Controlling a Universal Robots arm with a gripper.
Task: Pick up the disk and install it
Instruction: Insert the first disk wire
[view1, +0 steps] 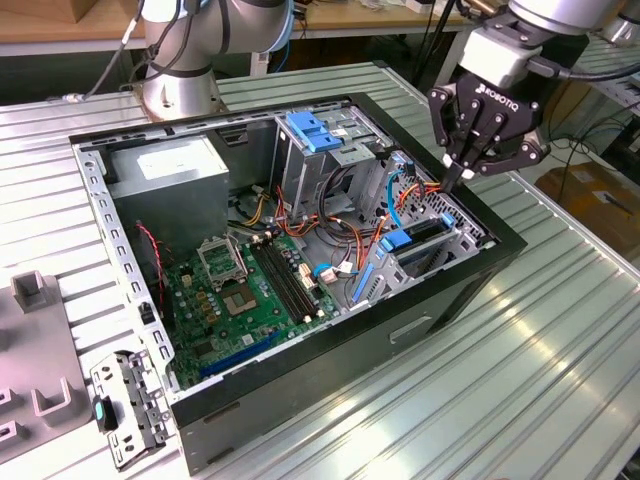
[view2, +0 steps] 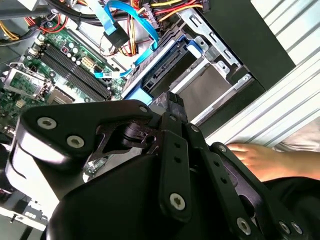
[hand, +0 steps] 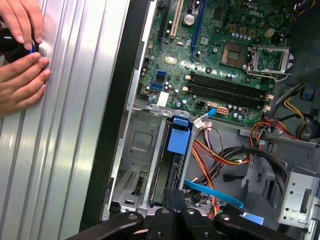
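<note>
Closest in the exterior view, at the lower left, a small metal bracket (view1: 130, 405) with a green tab lies on the ribbed metal table (view1: 520, 400). Behind it sits the open computer case (view1: 330, 350), lying on its side, with the green board (view1: 250, 290) on its floor.

The disk (view1: 422, 232) is inside the case, on the exterior view's right. It stands on its edge in the metal drive cage (view1: 458, 240), with blue rails beside it. The first wrist view shows its dark edge (hand: 172, 172) next to a blue tab (hand: 179, 139).

Right over the disk is the gripper (view1: 462, 178), in the upper right of the exterior view. The arm comes in from that corner and points the gripper down. Its fingers (hand: 170, 200) are squeezed together with nothing between them. Their tips sit at the end of the disk, but I cannot tell if they touch it.

A person's hands (hand: 20, 65) rest on the table beside the case. Farthest back, at the upper left, stands a silver robot base (view1: 180, 70).
</note>
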